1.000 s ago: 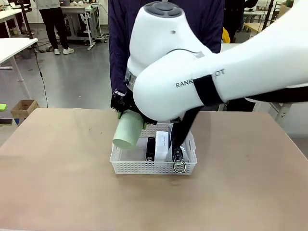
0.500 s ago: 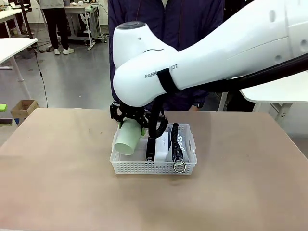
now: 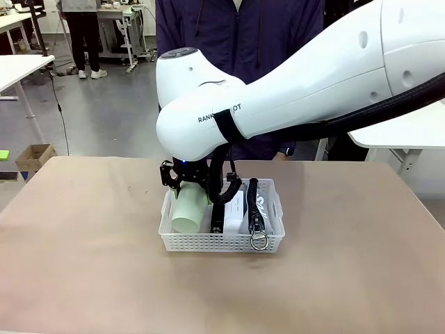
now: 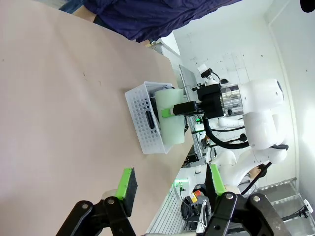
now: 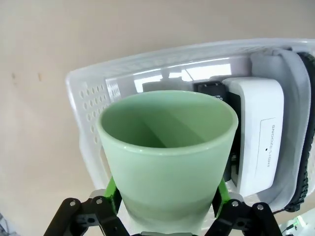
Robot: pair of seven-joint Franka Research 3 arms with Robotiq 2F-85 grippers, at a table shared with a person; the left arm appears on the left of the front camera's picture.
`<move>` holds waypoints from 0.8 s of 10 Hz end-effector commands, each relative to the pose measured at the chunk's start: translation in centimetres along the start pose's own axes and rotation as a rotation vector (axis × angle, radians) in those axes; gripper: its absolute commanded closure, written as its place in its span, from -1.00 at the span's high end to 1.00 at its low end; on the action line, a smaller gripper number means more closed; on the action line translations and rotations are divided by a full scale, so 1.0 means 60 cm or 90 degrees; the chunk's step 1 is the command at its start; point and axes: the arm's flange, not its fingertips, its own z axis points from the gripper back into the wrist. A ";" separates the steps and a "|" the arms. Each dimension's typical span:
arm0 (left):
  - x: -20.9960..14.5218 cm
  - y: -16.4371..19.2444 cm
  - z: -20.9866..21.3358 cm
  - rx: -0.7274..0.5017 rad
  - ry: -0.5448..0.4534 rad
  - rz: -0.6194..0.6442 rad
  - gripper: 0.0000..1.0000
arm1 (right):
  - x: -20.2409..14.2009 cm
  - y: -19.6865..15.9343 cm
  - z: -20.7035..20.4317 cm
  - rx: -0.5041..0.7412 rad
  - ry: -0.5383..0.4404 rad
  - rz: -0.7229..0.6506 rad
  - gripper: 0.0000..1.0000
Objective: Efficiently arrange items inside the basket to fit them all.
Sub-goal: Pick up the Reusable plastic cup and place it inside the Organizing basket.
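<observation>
My right gripper (image 3: 186,189) is shut on the pale green cup (image 3: 189,213), holding it on its side in the left part of the white basket (image 3: 222,241). In the right wrist view the cup (image 5: 167,147) sits between the green pads (image 5: 112,192), over the basket's rim (image 5: 82,98). To the cup's right, side by side in the basket, lie the black stapler (image 3: 217,216), the small white box (image 3: 235,209) and the grey pouch (image 3: 256,207) with its metal ring (image 3: 259,241). My left gripper (image 4: 171,182) hangs open above bare table, well away from the basket (image 4: 142,115).
A person in a dark blue jacket (image 3: 236,35) stands at the table's far edge, just behind the basket. The tan tabletop (image 3: 83,264) spreads wide to the left, right and front of the basket. My right arm (image 3: 292,76) spans the upper middle of the front view.
My right arm has swung the cup from tilted above the basket's left rim to on its side and lower, down inside the basket's left part. The other items stayed put.
</observation>
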 end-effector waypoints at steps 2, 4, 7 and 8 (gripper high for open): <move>-0.002 -0.003 -0.003 0.001 0.001 -0.005 0.47 | 0.005 0.003 -0.006 -0.029 0.016 0.052 0.74; -0.002 -0.003 -0.003 0.001 0.001 -0.005 0.47 | 0.008 0.006 -0.025 -0.019 0.021 0.061 0.74; -0.002 -0.003 -0.003 0.001 0.001 -0.005 0.47 | 0.012 0.012 -0.051 -0.023 0.040 0.062 0.74; -0.002 -0.003 -0.003 0.001 0.001 -0.005 0.47 | 0.014 0.014 -0.056 -0.025 0.048 0.064 0.74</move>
